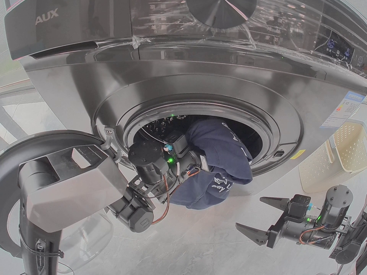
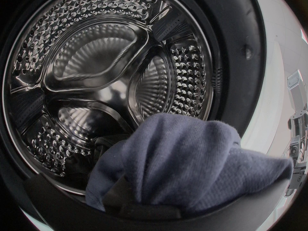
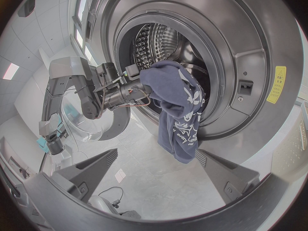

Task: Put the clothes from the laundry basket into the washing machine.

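At the washing machine (image 1: pixel 229 96) mouth, left end effector (image 1: pixel 204 160) holds navy garment (image 1: pixel 225 149).

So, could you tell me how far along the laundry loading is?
Done: the door of the washing machine stands open. In hand: the left arm holds a navy garment in the drum mouth, its tail hanging outside. Left: pushing it fully in; the right gripper is open and empty, and the laundry basket hides its contents.
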You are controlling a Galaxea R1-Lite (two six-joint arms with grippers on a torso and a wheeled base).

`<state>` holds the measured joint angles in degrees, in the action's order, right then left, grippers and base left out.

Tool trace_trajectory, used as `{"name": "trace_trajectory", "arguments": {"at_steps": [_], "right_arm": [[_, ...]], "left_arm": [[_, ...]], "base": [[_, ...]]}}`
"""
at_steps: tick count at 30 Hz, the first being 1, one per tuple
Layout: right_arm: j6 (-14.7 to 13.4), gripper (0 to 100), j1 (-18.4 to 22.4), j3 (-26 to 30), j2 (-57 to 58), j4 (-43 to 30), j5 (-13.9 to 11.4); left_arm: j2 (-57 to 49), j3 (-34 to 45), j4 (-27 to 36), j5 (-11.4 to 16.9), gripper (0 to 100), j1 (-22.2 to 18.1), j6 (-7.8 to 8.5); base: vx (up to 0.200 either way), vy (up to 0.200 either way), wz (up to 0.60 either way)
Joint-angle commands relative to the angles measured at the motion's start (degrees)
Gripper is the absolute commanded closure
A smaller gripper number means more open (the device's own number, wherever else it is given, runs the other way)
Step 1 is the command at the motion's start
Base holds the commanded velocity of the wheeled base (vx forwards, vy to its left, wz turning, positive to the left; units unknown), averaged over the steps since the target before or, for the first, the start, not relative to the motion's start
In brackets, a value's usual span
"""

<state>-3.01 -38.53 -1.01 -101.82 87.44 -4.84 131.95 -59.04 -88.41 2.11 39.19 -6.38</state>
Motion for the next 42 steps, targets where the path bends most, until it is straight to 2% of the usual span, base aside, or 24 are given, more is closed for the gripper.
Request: {"name": "trace_trajectory", "arguments": {"at_steps": [1,3,13,15,19,20,21,35,36,42], "right_arm": [[-0.2,0,-0.6,0.9,-0.1,0.0,0.2],[-0.2,0,-0.6,0.9,-0.2,0.0,0.2],[-0.2,0,-0.7,0.9,-0.3,0.0,0.2],[-0.2,0,-0.7,0.9,-0.3,0.0,0.2],[-0.2,0,-0.7,0.9,-0.4,0.0,0.2],[-0.2,0,-0.7,0.9,-0.4,0.0,0.2],[-0.2,0,-0.7,0.9,-0.4,0.0,0.2],[-0.2,0,-0.7,0.9,-0.8,0.0,0.3],[-0.2,0,-0.7,0.9,-0.8,0.0,0.2],[-0.2,0,-0.7,0.9,-0.8,0.0,0.2]], "left_arm": [[4.5,-6.9,2.5,-0.4,100,-0.2,-0.92],[4.6,-8.3,3.9,-0.6,100,-0.2,-0.92],[6.7,-22.4,15.5,-6.7,100,-1.2,-0.83],[7.3,-23.8,16.2,-7.0,100,-1.3,-0.83],[10.6,-33.0,20.5,-11.0,100,-4.0,-0.48],[10.6,-33.0,20.5,-11.0,100,-4.0,-0.48],[11.4,-35.9,21.4,-12.8,100,-4.7,-0.39],[11.4,-38.2,23.0,-13.5,100,-4.9,-0.57],[11.3,-37.8,23.0,-13.5,0,-4.8,-0.57],[9.4,-32.6,25.4,-13.6,0,-3.4,-1.1]], "base": [[0.0,0.0,0.0],[0.0,0.0,0.0],[0.0,0.0,0.0],[0.0,0.0,0.0],[0.0,0.0,0.0],[0.0,0.0,0.0],[0.0,0.0,0.0],[0.0,0.0,0.0],[0.0,0.0,0.0],[0.0,0.0,0.0]]}}
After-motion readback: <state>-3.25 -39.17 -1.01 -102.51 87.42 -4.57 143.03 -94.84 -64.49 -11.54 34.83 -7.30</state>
